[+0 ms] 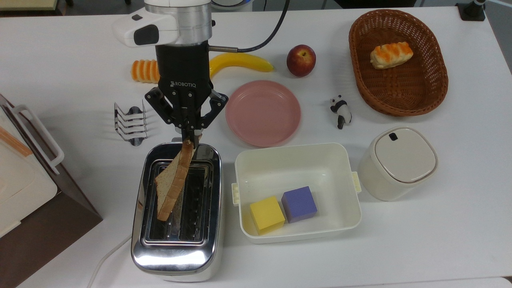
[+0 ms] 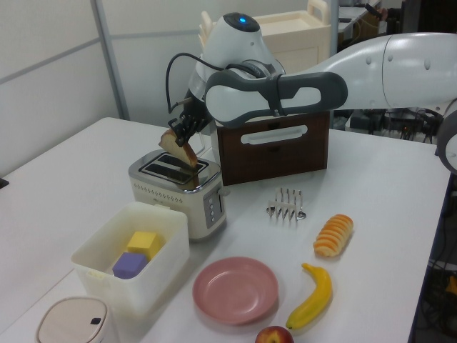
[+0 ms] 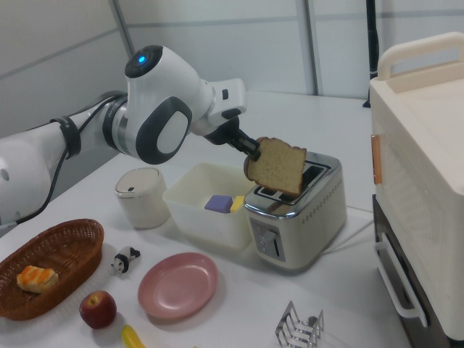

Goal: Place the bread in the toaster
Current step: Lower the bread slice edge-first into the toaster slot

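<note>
The bread (image 1: 173, 183) (image 2: 178, 149) (image 3: 275, 166) is a tan slice with a brown crust, hanging tilted above the toaster's slots. My gripper (image 1: 191, 135) (image 2: 173, 136) (image 3: 253, 151) is shut on its upper corner, over the toaster's end nearest the toast rack in the top view. The chrome two-slot toaster (image 1: 178, 248) (image 2: 177, 189) (image 3: 301, 210) stands below; the slice's lower edge hangs over the slot on the top view's left, apart from the metal as the right view shows it.
A cream tub (image 1: 298, 160) with a yellow and a purple cube sits to the top view's right of the toaster. A toast rack (image 1: 130, 123), pink plate (image 1: 263, 112), banana (image 1: 239, 62), apple (image 1: 301, 60), striped roll (image 1: 142, 71), basket (image 1: 397, 96), lidded canister (image 1: 400, 160) and brown cabinet (image 1: 48, 224) surround it.
</note>
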`<state>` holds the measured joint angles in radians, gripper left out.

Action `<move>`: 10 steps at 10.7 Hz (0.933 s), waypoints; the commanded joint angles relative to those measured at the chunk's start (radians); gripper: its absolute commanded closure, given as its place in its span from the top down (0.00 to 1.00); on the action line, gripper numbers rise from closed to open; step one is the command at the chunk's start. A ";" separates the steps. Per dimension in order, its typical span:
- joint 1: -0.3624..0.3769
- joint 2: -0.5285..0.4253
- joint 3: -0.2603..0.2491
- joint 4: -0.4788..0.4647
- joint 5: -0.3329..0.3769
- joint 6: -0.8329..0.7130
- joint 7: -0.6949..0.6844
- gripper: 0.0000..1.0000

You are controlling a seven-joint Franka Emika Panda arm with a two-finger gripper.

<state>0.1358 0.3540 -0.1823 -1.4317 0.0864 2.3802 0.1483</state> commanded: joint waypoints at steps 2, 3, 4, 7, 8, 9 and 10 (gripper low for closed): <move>0.005 -0.023 0.006 0.008 0.007 -0.052 0.031 0.00; 0.005 -0.029 0.006 0.011 0.007 -0.053 0.034 0.00; 0.004 -0.030 0.004 0.031 0.007 -0.067 0.049 0.00; -0.004 -0.018 0.003 0.028 -0.005 -0.087 0.034 0.00; -0.005 -0.007 -0.003 0.028 -0.004 -0.085 0.025 0.00; -0.007 -0.004 -0.006 0.028 -0.004 -0.081 0.022 0.00; -0.011 0.006 -0.008 0.027 -0.002 -0.081 0.013 0.00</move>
<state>0.1289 0.3529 -0.1837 -1.3999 0.0861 2.3211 0.1745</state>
